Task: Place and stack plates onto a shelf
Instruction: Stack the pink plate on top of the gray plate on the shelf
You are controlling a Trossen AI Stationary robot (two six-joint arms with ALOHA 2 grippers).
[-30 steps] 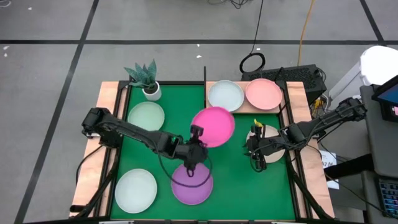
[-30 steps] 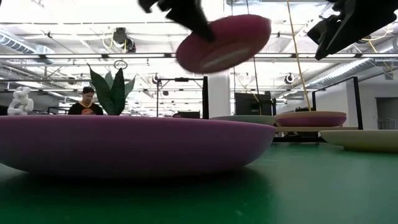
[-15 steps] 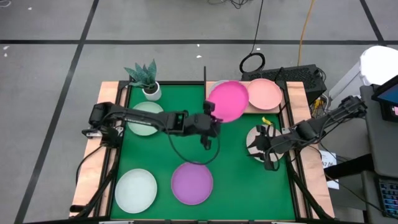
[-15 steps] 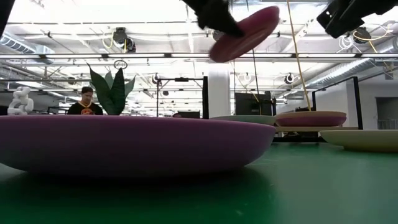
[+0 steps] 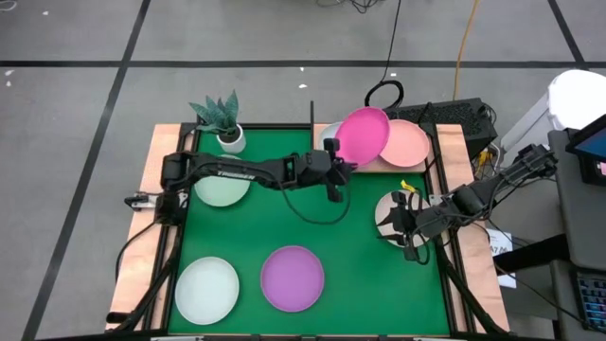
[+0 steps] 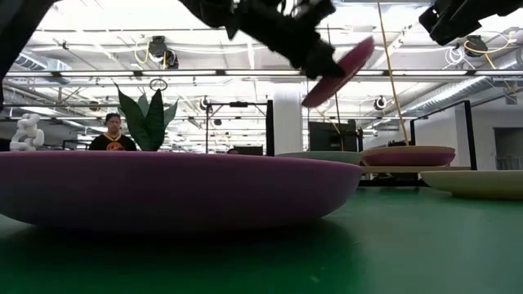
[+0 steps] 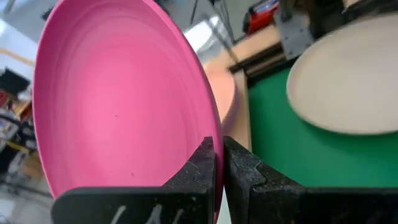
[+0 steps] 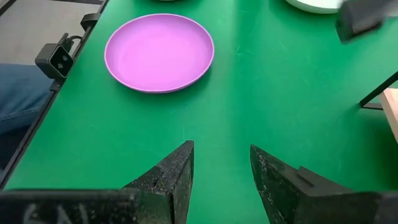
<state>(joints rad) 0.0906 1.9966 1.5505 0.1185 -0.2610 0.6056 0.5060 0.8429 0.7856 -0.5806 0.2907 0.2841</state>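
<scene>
My left gripper (image 5: pixel 337 172) reaches across the mat's middle and is shut on a hot pink plate (image 5: pixel 365 135), held tilted above the shelf (image 5: pixel 418 169) at the far right. A salmon plate (image 5: pixel 405 142) lies on the shelf, and a pale plate (image 5: pixel 327 134) peeks out under the pink one. Over a beige plate (image 5: pixel 390 210) near the right edge, my right gripper (image 8: pixel 221 168) hangs open and touches nothing. A purple plate (image 5: pixel 293 278), a pale plate (image 5: pixel 206 289) and a mint plate (image 5: pixel 220 185) lie flat on the green mat. My left gripper pinches the pink plate's rim (image 7: pixel 216 163) between its two fingers (image 7: pixel 202 165), one on the hollow face and one on the underside. The fingers come nearly level from the table's left. The plate is lifted clear and steeply tilted (image 6: pixel 339 72), above the shelf.
A potted plant (image 5: pixel 220 118) stands at the mat's far left corner. The green mat (image 5: pixel 360 265) has bare room between the purple plate and the beige one. Black frame rails (image 5: pixel 445 275) edge the mat. A person (image 6: pixel 112 135) shows in the room behind.
My left gripper has swung from above the purple plate toward the table's far right, carrying the pink plate over the shelf. The plate has tipped more steeply on the way. My right gripper has drawn back a little toward the right edge, still open.
</scene>
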